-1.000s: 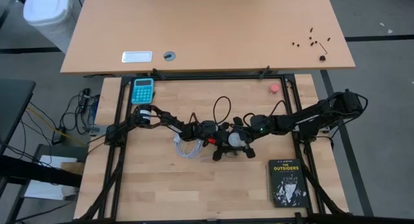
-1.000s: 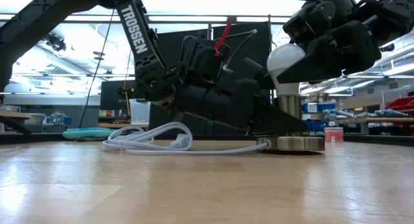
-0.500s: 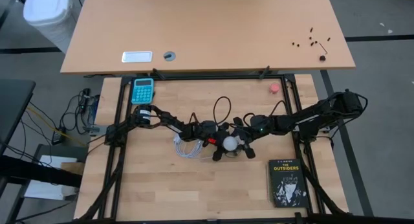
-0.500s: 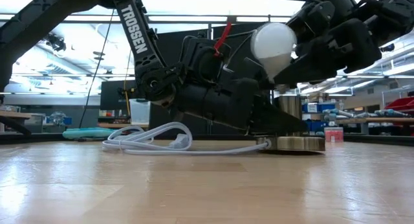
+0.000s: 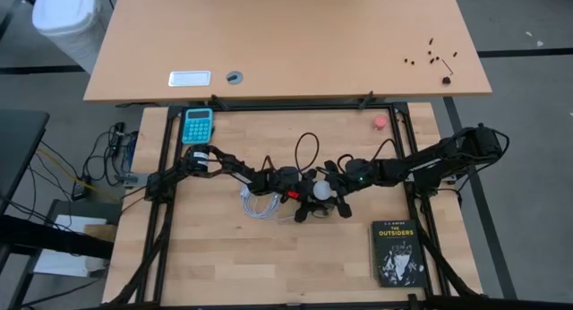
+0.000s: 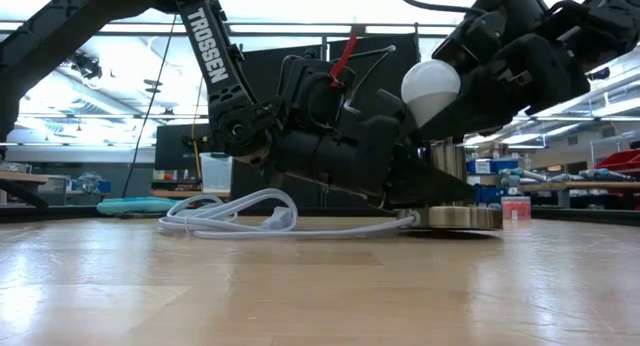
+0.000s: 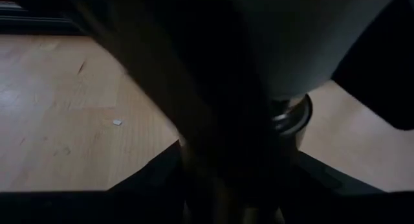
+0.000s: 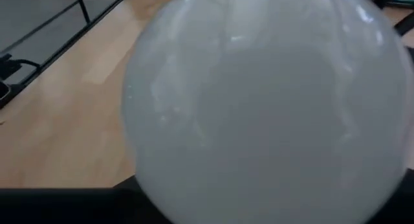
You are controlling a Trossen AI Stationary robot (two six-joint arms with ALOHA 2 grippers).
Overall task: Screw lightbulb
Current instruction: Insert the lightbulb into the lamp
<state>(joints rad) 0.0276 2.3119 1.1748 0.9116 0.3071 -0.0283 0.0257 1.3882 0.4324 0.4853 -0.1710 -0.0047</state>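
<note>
The white frosted lightbulb (image 6: 431,89) hangs tilted just above the silvery socket (image 6: 452,166), whose round disc (image 6: 462,219) lies flat on the table. My right gripper (image 5: 334,192) reaches in from the table's right and is shut on the bulb (image 5: 320,190), which fills the right wrist view (image 8: 259,107). My left gripper (image 5: 304,201) comes in low from the table's left and is shut on the socket (image 7: 291,114). The bulb's screw base is hidden. My left gripper holds the socket low down, by its neck (image 6: 437,176) just above the disc, coming almost level from the table's left. Its own fingers hide the place of contact. The socket stands upright with its disc on the table. My right gripper has the bulb's round glass part (image 6: 445,86) between its two fingers, slanting down from the table's right. The bulb is tilted, its round end up and toward the left arm, lifted off the socket. The fingers hide where they meet the glass.
The socket's white cord (image 5: 260,202) lies coiled on the table to the left of the grippers. A black book (image 5: 397,253) lies at the near right, a blue calculator (image 5: 198,124) at the far left, a small pink-red round object (image 5: 380,122) at the far right.
A second ago the bulb stood upright on the socket. My right gripper has closed on it and rolled. The bulb has tipped over toward the left arm and risen off the socket, then swung a little way back. The socket and my left gripper have stayed put.
</note>
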